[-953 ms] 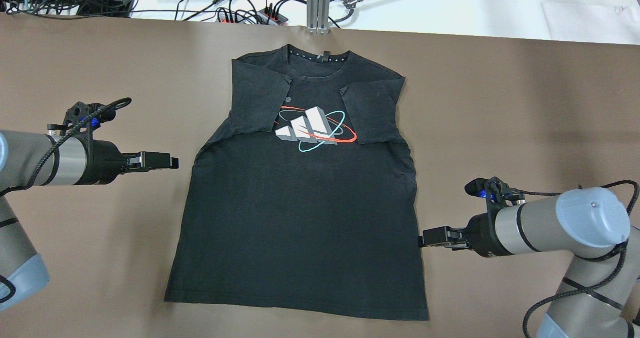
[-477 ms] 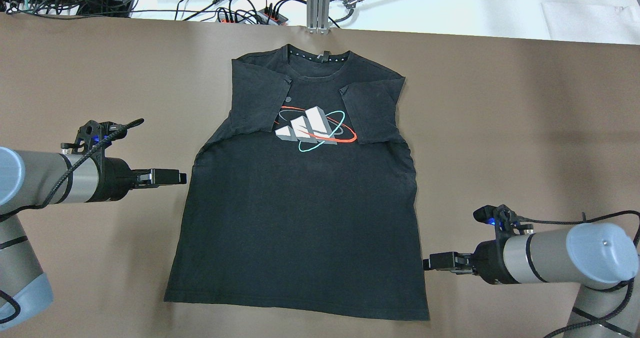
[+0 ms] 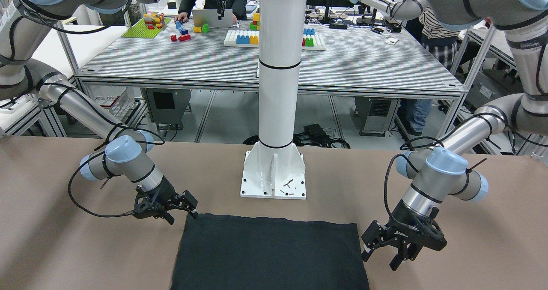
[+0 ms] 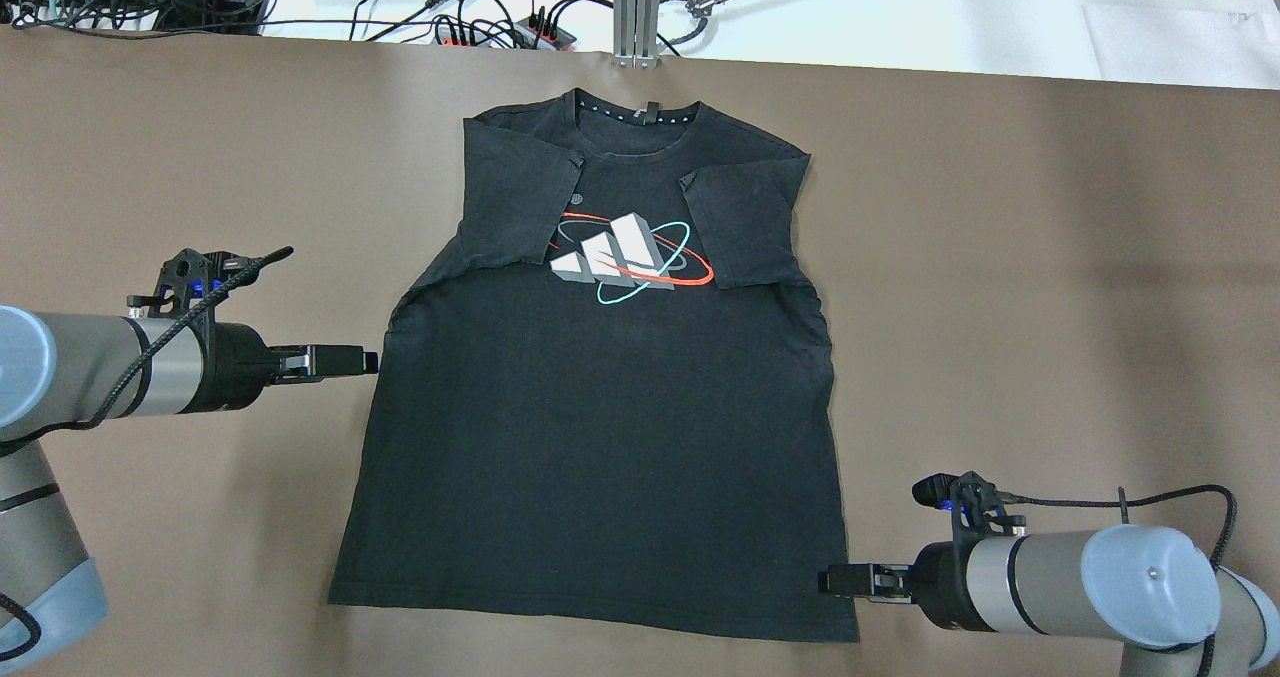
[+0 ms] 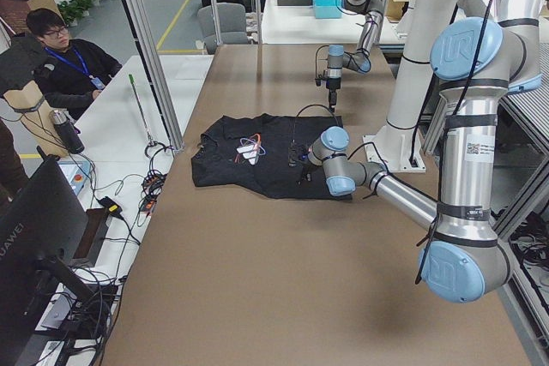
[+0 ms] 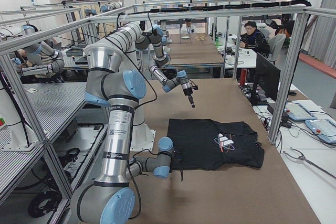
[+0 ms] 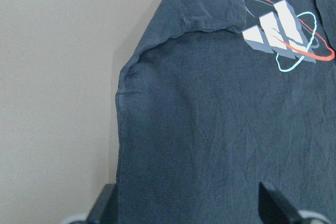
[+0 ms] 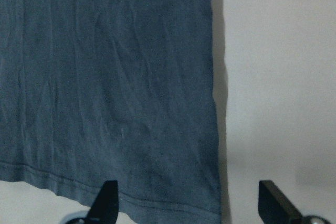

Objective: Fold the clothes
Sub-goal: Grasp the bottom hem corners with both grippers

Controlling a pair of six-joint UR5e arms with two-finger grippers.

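The clothes are one black T-shirt (image 4: 600, 437), flat on the brown table with its chest print up and both sleeves folded inward. My left gripper (image 4: 372, 361) is raised at the shirt's left side edge, below the folded sleeve. The left wrist view shows its fingers (image 7: 105, 205) wide apart over the T-shirt (image 7: 220, 129), so it is open. My right gripper (image 4: 826, 581) is at the right side edge, just above the bottom hem. In the right wrist view it is open too, and the hem corner of the T-shirt (image 8: 173, 192) lies between its fingers (image 8: 107, 198).
The white post's base (image 3: 274, 174) stands just behind the shirt's hem on the robot's side. Cables and power strips (image 4: 480, 17) and an aluminium post (image 4: 637, 7) line the far table edge. A seated person (image 5: 60, 57) is beyond that edge.
My right gripper has slid along the shirt's right edge from mid-height to the hem corner. My left gripper has moved slightly nearer and in against the shirt's left edge.
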